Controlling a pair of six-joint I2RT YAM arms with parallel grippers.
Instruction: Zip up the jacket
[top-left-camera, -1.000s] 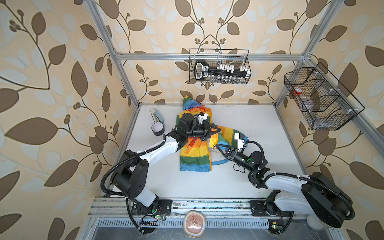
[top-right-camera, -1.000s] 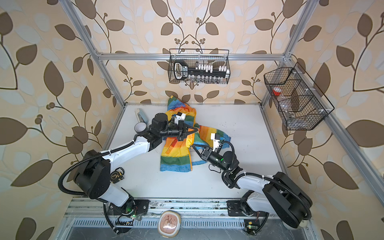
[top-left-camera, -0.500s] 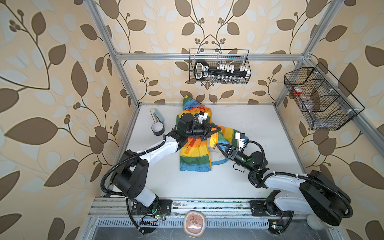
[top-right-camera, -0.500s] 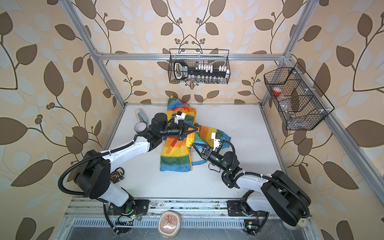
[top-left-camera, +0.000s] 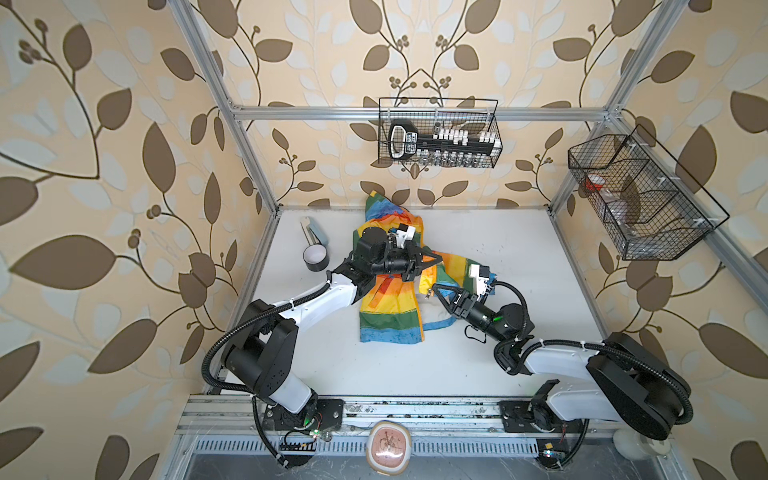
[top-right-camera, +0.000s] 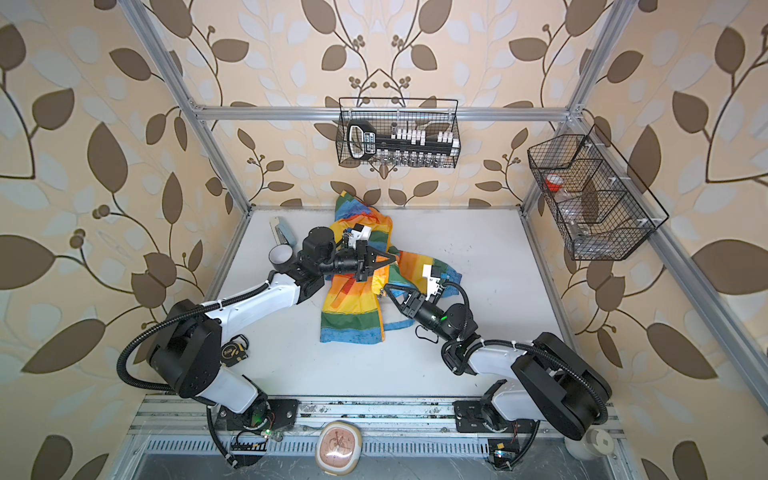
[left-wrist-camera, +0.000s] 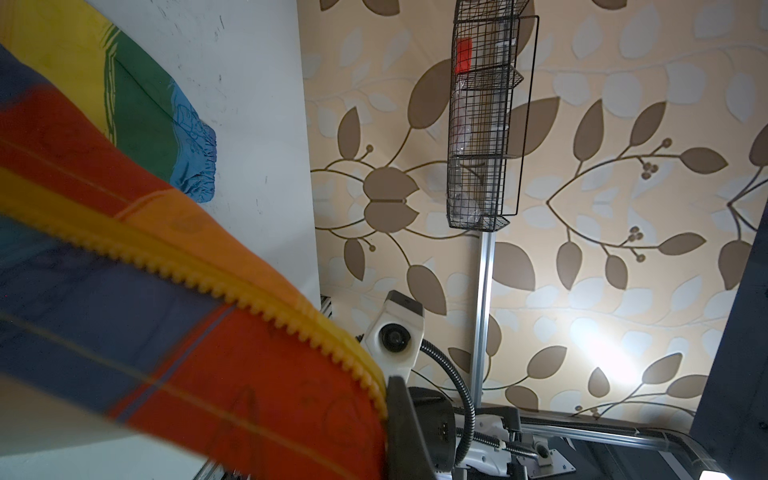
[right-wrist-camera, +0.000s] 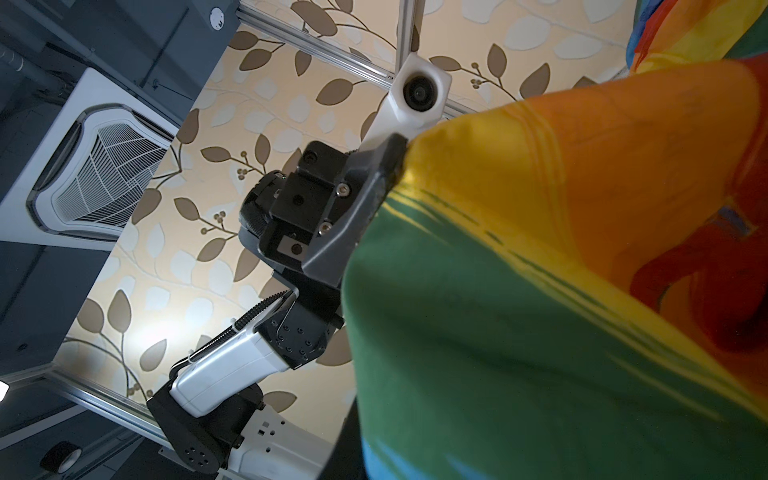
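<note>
Now my left jaws and my right jaws each pinch the jacket (top-left-camera: 388, 316), draped mid-desk (top-left-camera: 519, 249).

White scuffed surface (top-left-camera: 519, 249) bearing a rainbow jacket (top-left-camera: 390, 320) mid-back, a black tape roll (top-left-camera: 316, 258) and pale-blue object (top-left-camera: 316, 232) far-left, a tape measure (top-right-camera: 230, 353) near-left.

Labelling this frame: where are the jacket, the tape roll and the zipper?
jacket (top-left-camera: 388, 321), a top view, green hem band
tape roll (top-left-camera: 316, 266), a top view, black outer wall
zipper (left-wrist-camera: 258, 310), left wrist view, teeth
</note>
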